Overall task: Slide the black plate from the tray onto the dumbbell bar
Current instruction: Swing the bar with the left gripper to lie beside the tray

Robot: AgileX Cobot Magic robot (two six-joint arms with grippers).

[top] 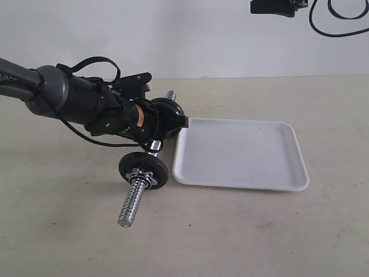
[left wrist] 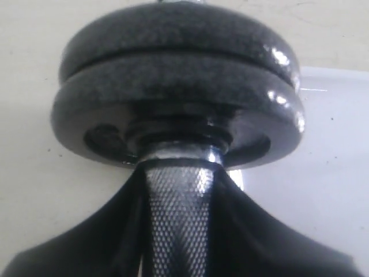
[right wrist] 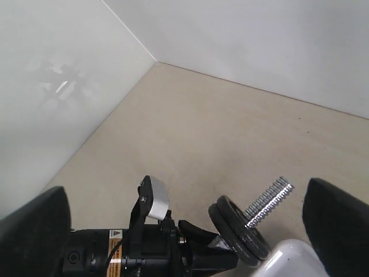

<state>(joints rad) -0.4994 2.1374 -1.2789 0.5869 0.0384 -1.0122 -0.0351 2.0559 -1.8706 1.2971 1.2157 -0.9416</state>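
- The left gripper is clamped on the knurled middle of the dumbbell bar. The right gripper hangs up high with its fingers spread wide, holding nothing.
- The tray has nothing on it. Two black discs sit pressed together at the bar's far end. I'd guess the outer one is the black plate, though the two look identical.
- Main worry: I see no collar nut outside that pair, just bare thread. Tip that end down and the plate slides right off.
- It's also lopsided, with two discs at the far end and one near disc with a nut at the other. The bar could twist in the grip.
- Can't tell if the near disc rests on the table.
- The surface is matte beige with a few faint smudges. Plain white walls meet in a corner, and a black cable dangles at the top right.
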